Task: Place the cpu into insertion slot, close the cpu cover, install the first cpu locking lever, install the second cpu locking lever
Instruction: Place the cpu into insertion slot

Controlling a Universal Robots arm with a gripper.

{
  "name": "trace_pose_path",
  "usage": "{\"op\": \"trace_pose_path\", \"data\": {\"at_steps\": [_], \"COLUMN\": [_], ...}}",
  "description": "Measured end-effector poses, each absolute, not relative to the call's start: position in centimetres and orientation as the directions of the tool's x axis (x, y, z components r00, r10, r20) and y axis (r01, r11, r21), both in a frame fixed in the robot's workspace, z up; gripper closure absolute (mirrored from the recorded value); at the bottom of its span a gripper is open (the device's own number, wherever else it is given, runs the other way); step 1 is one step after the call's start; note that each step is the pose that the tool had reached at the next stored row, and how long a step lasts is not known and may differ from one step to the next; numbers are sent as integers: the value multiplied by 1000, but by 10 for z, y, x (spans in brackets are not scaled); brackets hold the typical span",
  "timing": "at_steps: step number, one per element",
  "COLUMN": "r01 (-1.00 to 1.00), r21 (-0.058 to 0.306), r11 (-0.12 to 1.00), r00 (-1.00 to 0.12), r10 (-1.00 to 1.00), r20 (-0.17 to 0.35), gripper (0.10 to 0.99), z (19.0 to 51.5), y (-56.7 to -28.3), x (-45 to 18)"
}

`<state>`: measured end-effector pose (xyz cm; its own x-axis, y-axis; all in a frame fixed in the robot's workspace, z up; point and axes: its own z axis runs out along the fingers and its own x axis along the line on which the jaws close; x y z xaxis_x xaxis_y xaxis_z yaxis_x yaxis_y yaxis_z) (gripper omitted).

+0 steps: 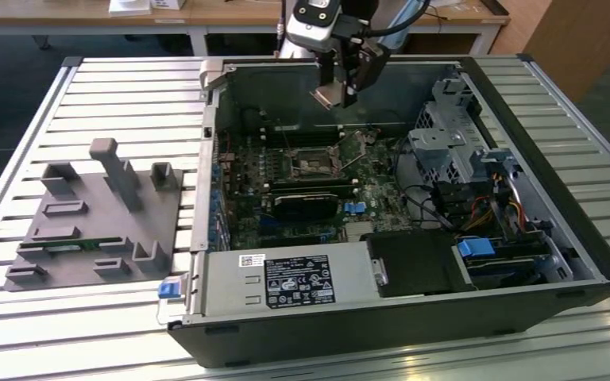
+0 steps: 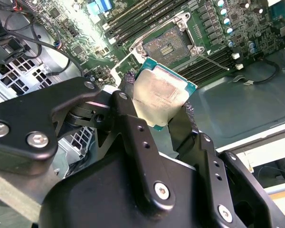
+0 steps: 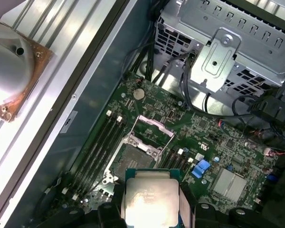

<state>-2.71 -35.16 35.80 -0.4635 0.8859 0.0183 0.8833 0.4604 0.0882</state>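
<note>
Well off to the exterior view's left of the fingers, a grey fixture block (image 1: 93, 214) sits on the slatted table (image 1: 29, 103). Between the fingers (image 2: 130, 118), the gripper (image 2: 157, 99) pinches the cpu (image 2: 162, 92) by opposite edges, aloft inside the open computer case (image 1: 390, 333). Below the fingertips, well apart, the insertion slot (image 2: 168, 45) lies bare, its cpu cover (image 3: 151, 127) tipped up.

A robotics lab or workshop is suggested: an opened computer case (image 1: 368, 333) is laid on a slatted aluminium bench (image 1: 125, 95) (a grey parts fixture (image 1: 93, 230) just beside it), and wooden desks (image 1: 231, 16) are seen at the far edge.
</note>
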Motion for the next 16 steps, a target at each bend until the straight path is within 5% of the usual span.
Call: {"op": "trace_pose_path", "data": {"at_steps": [16], "r01": [930], "r21": [87], "r11": [357], "r00": [-360], "r10": [933], "r20": [16], "gripper": [549], "z": [351], "y": [-352], "x": [-27]}}
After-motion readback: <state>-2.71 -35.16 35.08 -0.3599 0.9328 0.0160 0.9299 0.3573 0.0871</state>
